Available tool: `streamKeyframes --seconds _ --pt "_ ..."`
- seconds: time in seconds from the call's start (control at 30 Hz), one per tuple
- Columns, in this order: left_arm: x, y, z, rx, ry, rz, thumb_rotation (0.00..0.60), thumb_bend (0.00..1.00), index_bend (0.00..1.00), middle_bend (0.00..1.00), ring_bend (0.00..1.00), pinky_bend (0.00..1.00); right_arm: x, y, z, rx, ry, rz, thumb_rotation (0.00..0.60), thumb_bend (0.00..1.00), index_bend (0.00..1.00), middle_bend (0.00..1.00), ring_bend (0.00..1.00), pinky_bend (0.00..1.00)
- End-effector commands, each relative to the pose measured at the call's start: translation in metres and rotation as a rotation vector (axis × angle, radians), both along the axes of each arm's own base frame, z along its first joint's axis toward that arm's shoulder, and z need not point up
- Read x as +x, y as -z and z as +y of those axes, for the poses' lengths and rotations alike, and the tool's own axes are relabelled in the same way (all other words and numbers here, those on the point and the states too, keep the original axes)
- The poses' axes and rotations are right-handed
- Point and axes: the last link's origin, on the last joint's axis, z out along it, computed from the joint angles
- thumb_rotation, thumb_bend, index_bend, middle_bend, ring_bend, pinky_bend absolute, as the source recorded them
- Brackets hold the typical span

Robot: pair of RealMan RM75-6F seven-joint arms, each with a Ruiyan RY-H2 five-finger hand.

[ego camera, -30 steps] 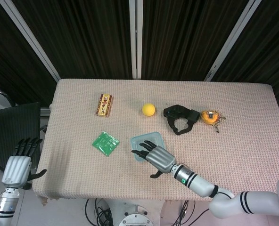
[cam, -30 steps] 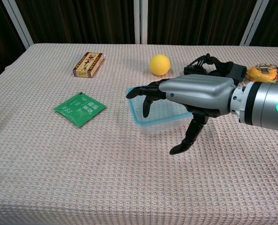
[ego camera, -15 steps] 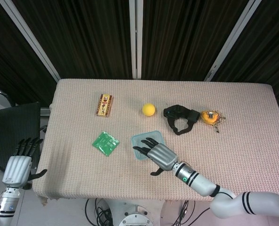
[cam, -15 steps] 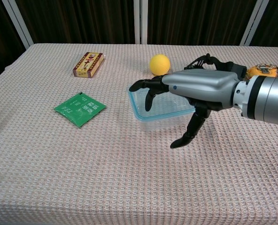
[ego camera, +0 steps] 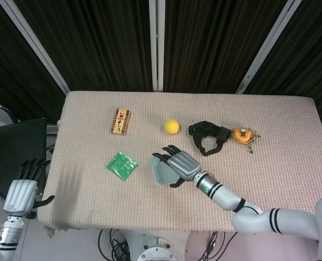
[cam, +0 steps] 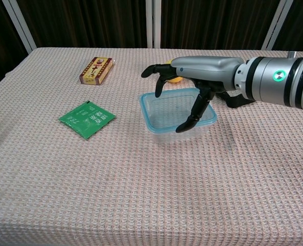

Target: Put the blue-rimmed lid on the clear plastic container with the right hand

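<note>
Pink woven table filled the middle of the head view; we saw the right hand spread above the blue-rimmed lid, holding nothing. From the chest, fingers hung over the lidded clear container.

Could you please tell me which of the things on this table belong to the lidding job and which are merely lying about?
Belonging to the job:
- clear plastic container with the blue-rimmed lid
- right hand, spread above it

Lying about:
- green flat packet
- small brown printed box
- yellow ball
- black strap
- orange object
</note>
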Motion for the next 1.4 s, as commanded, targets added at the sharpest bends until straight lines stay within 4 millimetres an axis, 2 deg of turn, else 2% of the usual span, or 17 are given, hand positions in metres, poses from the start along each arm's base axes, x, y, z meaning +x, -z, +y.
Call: streamKeyframes --seconds 0.03,0.63,0.83,0.93,1.07,1.27,1.4 --pt "0.0 0.0 0.0 0.0 -0.002 0.0 0.6 0.0 0.08 0.06 0.0 0.0 0.004 0.006 -0.001 0.015 -0.006 0.01 0.6 0.01 0.0 0.23 0.0 0.0" --pt "-0.004 0.002 0.0 -0.006 -0.006 -0.007 0.6 0.0 0.08 0.06 0.0 0.0 -0.006 0.02 0.004 0.021 0.005 0.049 0.6 0.01 0.0 0.23 0.0 0.0" --pt "-0.004 0.002 -0.001 -0.001 -0.005 -0.009 0.6 0.0 0.08 0.06 0.0 0.0 -0.003 0.012 0.006 -0.008 -0.007 0.015 0.6 0.01 0.0 0.23 0.0 0.0" --pt "-0.004 0.001 0.0 0.005 -0.001 -0.008 0.6 0.0 0.08 0.06 0.0 0.0 -0.004 -0.001 0.009 -0.049 -0.013 -0.022 0.6 0.01 0.0 0.22 0.0 0.0" --pt "-0.003 0.001 0.0 0.012 0.007 -0.006 0.6 0.0 0.08 0.06 0.0 0.0 -0.018 -0.03 0.016 -0.143 -0.015 -0.051 0.6 0.02 0.0 0.19 0.0 0.0" --pt "-0.003 0.001 0.003 0.019 0.012 -0.005 0.6 0.0 0.08 0.06 0.0 0.0 -0.072 -0.084 0.041 -0.347 0.071 -0.04 0.6 0.03 0.0 0.14 0.0 0.0" --pt "-0.001 0.0 0.005 0.028 0.022 0.003 0.6 0.0 0.08 0.06 0.0 0.0 -0.121 -0.121 0.072 -0.481 0.169 -0.028 0.6 0.03 0.0 0.11 0.0 0.0"
